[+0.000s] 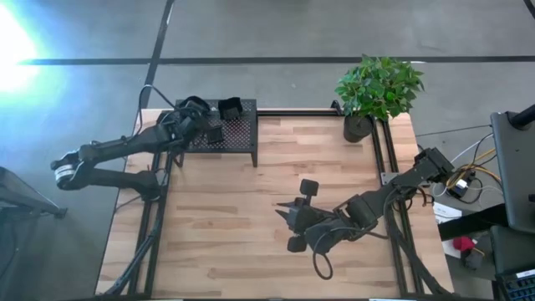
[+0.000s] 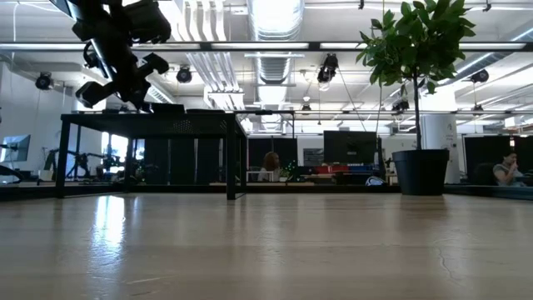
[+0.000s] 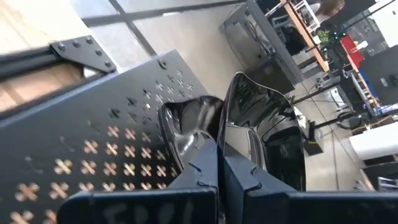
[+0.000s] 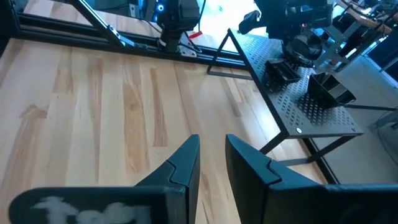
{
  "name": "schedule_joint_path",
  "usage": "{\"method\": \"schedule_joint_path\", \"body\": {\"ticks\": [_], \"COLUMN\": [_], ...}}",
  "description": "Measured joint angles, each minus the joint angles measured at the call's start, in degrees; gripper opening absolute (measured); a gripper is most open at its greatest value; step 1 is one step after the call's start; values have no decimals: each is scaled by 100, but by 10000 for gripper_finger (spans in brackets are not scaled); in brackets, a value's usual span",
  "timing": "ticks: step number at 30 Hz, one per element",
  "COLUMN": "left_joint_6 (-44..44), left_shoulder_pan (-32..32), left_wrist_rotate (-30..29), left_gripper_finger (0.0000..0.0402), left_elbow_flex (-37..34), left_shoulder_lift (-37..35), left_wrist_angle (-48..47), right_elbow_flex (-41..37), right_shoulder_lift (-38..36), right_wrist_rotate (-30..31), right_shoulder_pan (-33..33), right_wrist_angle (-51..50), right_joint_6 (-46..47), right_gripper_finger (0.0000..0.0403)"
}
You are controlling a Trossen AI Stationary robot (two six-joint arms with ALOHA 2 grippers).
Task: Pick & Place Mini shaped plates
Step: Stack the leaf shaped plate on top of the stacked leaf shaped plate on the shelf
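In the low view plate edges show above the stand (image 2: 150, 123) top.

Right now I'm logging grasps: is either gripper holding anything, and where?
The left gripper pinches a glossy black mini plate by its rim, over the perforated stand. The right gripper holds nothing.

Open-plan office or robotics lab: ceiling ducts (image 2: 279, 62), strip lights (image 2: 275, 17), rows of monitors (image 2: 350, 148), seated people (image 2: 271, 165).
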Motion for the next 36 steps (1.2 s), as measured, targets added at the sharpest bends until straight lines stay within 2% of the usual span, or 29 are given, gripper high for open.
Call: {"method": "schedule_joint_path", "body": {"ticks": [5, 12, 21, 36], "left_joint_6": [-78, 315, 331, 326], "left_shoulder_pan": [32, 90, 103, 113], "left_wrist_rotate": [200, -19, -36, -183], "left_gripper_finger": [11, 23, 40, 18], "left_elbow_flex": [0, 0, 0, -7], "left_shoulder_lift": [0, 2, 2, 39], "left_wrist_angle": [357, 464, 460, 460], "right_elbow_flex": [0, 0, 0, 0], "right_shoulder_lift": [0, 0, 0, 0], "right_wrist_rotate": [2, 0, 0, 0], "right_shoulder_pan": [36, 74, 74, 72], "right_wrist_angle": [72, 84, 86, 93], "right_joint_6": [1, -13, -19, -19], "right_gripper_finger": [72, 72, 72, 72]}}
